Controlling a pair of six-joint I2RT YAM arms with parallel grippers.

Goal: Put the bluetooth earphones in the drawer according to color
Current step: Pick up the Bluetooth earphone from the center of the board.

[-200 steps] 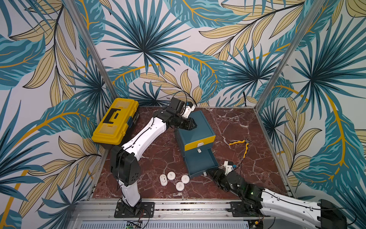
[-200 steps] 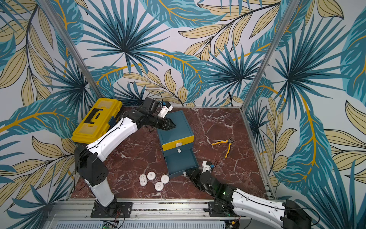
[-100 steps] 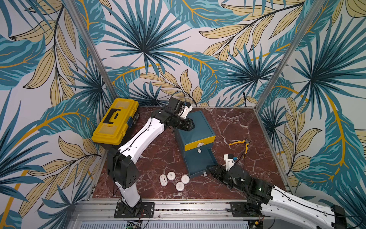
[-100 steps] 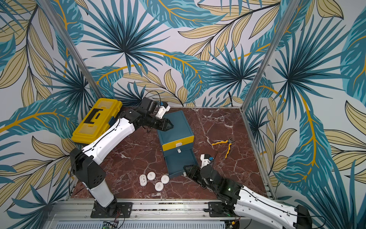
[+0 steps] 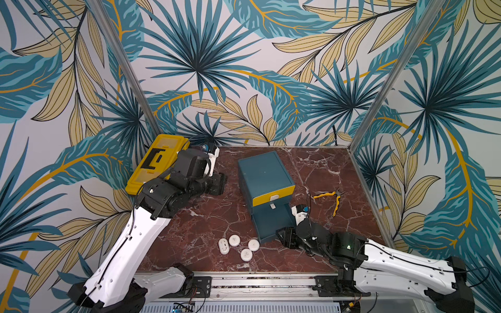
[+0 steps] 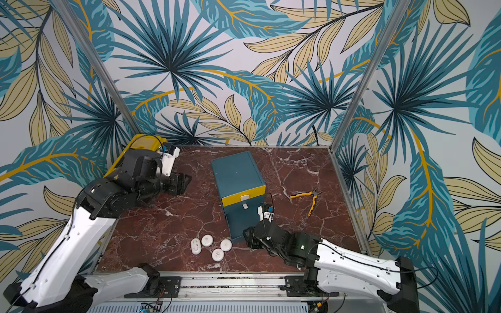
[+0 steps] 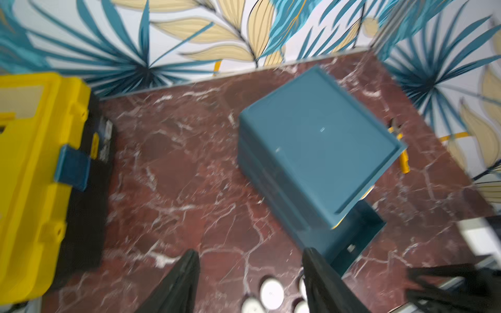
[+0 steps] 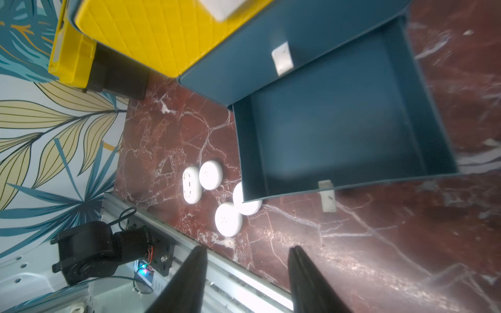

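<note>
White earphones [image 5: 234, 240] look light, hard, slick; pinch across the short width; left gripper [image 7: 250, 250] and right gripper [image 8: 248, 247] gape empty.

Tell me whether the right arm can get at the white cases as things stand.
Probably yes. The right gripper, open and empty, hangs by the open drawer's front; the four white cases lie on bare table beside it, nothing between. One case hugs the drawer's corner and may crowd the jaws.
</note>
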